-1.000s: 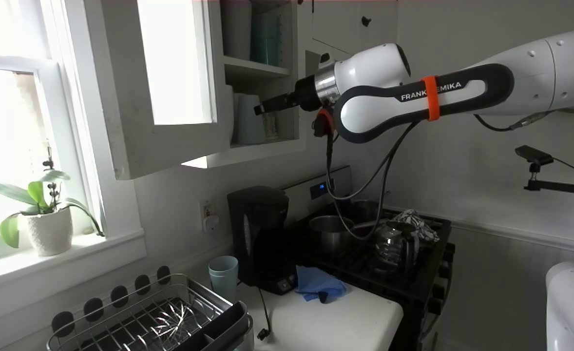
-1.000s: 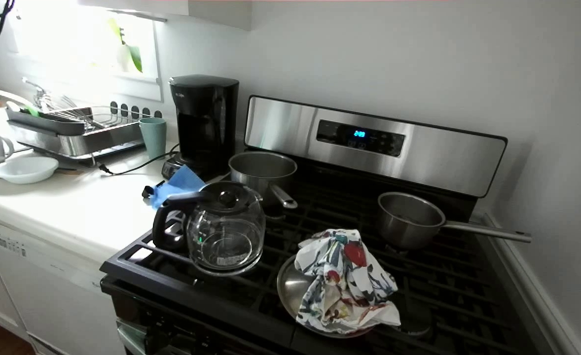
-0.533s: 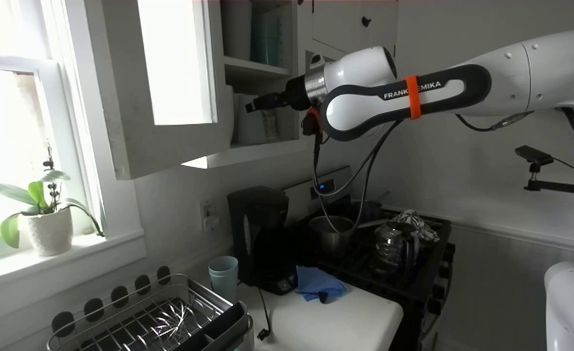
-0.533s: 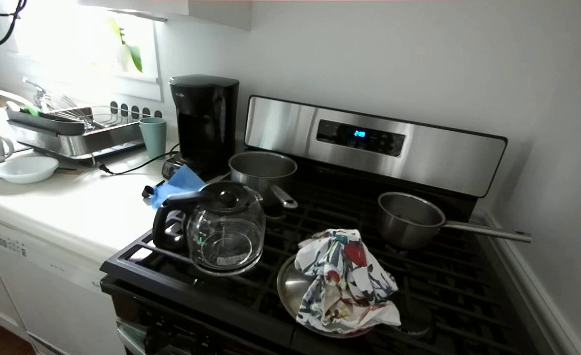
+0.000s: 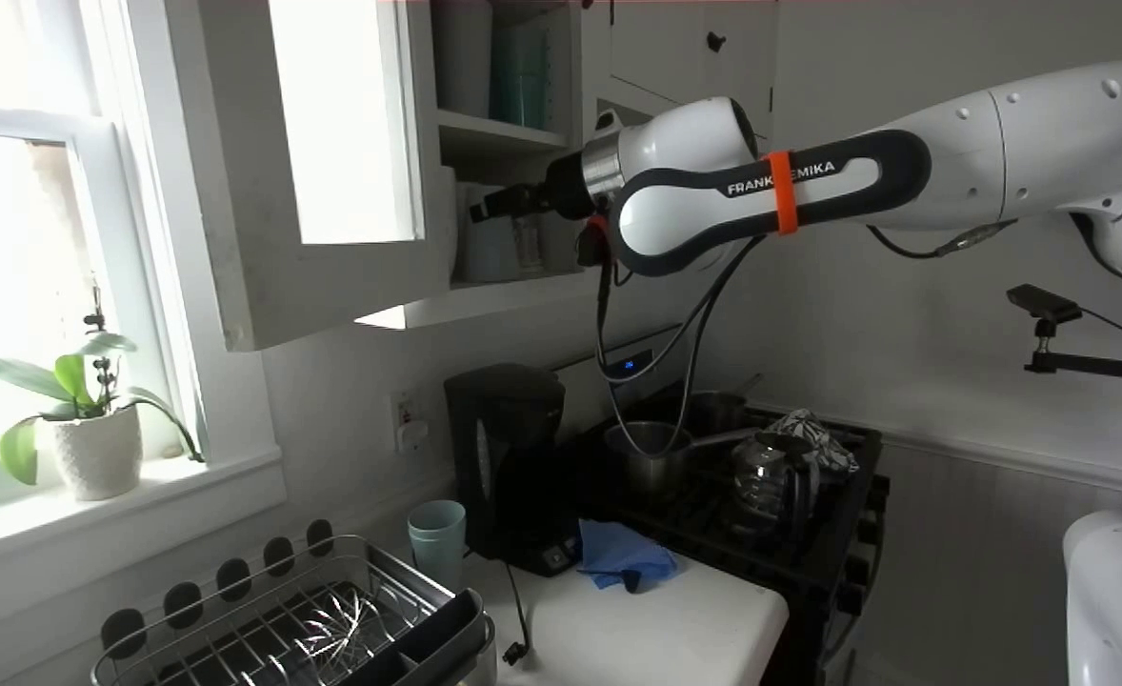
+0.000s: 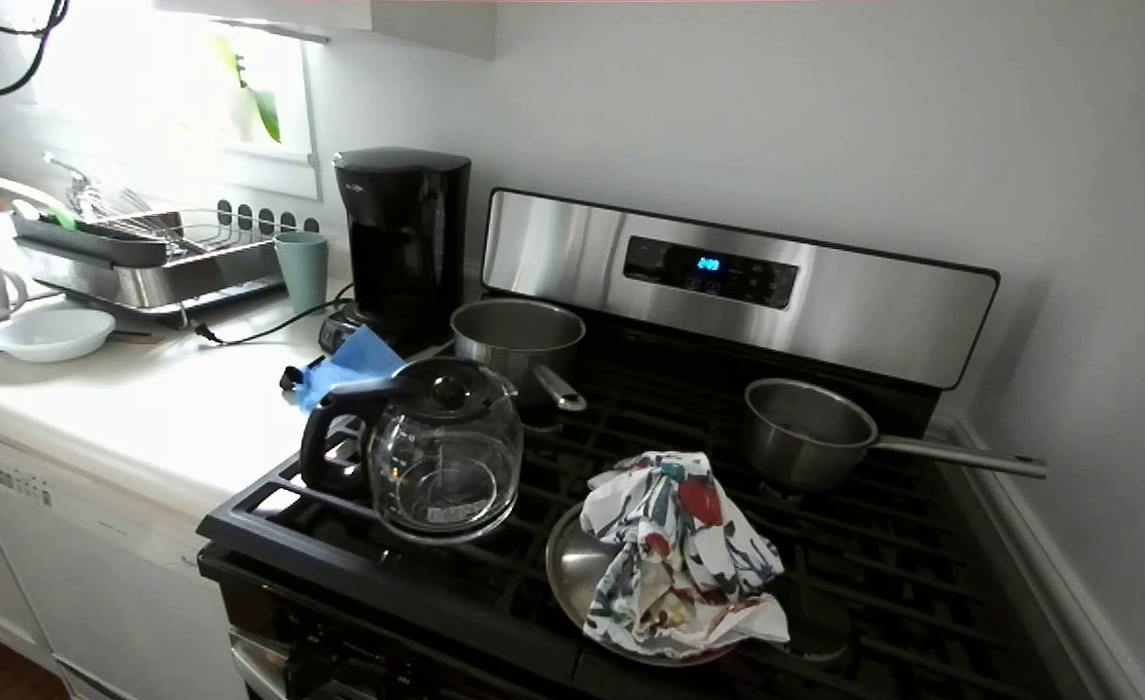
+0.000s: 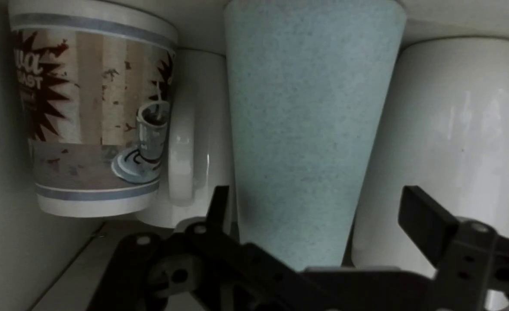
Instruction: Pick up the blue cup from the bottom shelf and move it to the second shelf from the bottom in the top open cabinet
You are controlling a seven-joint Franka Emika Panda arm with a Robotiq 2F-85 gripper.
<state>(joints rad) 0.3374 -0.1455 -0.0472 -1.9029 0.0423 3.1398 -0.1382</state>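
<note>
Wrist view: the cup [image 7: 310, 129] shows between the fingers [image 7: 427, 224] of the gripper [image 7: 319, 211]; they are spread wider than its narrow end and hold nothing. Contact cannot be confirmed. An exterior view places the cup on the bottom shelf [image 5: 518, 290], narrow end up. Step in hand, as judged: lining up the grasp.

Recommended: centre first, as the cup appears nearer the finger on the handled mug [image 7: 211, 112] side. Gaps look widest by the narrow end, so entry belongs there; close squarely and firmly, since the wall flares toward the shelf and the cup could slip down out of a weak grip.

Neighbours: the handled mug and a white vessel [image 7: 449, 142] crowd the cup on opposite sides; a fingertip catching either could shove it. A patterned mug [image 7: 94, 112] stands beside the handled mug, away from the cup.

Edges: draw the cup out past the front lip of the second shelf [image 5: 509, 131] before raising. That shelf bears a pale vessel [image 5: 464, 62] and a teal vessel [image 5: 520, 81]; depth behind them cannot be told. The door [image 5: 332, 276], swung out, limits sideways travel on its side. The cable [image 5: 604, 291] hangs slack under the arm [image 5: 961, 162].
</note>
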